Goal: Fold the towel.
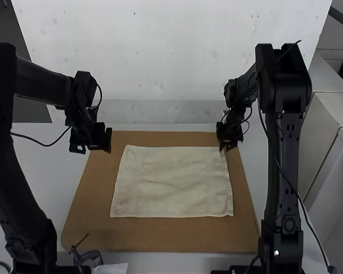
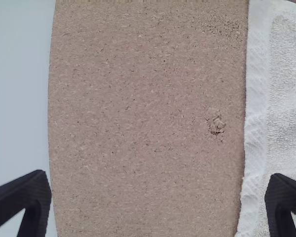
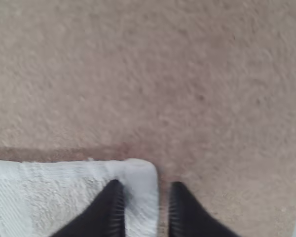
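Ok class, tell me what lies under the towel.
The brown board shows beyond all four sides of the towel, which rests on it. Whatever is directly beneath is covered.

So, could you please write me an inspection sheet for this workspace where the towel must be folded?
Surface: brown board, with a small damaged spot left of the towel.
Job's things: towel spread on the board, unfolded, with slight creases.
Clutter: dark clamp-like item and pale flat piece at the board's near-left edge.
Left gripper: wide open, by the towel's left side.
Right gripper: fingers slightly apart at the towel's far right corner, one over the cloth, the other just outside its edge.
Cables: black cables by the left arm and right arm; across the towel, nothing seen.
Surroundings: pale tabletop around the board.
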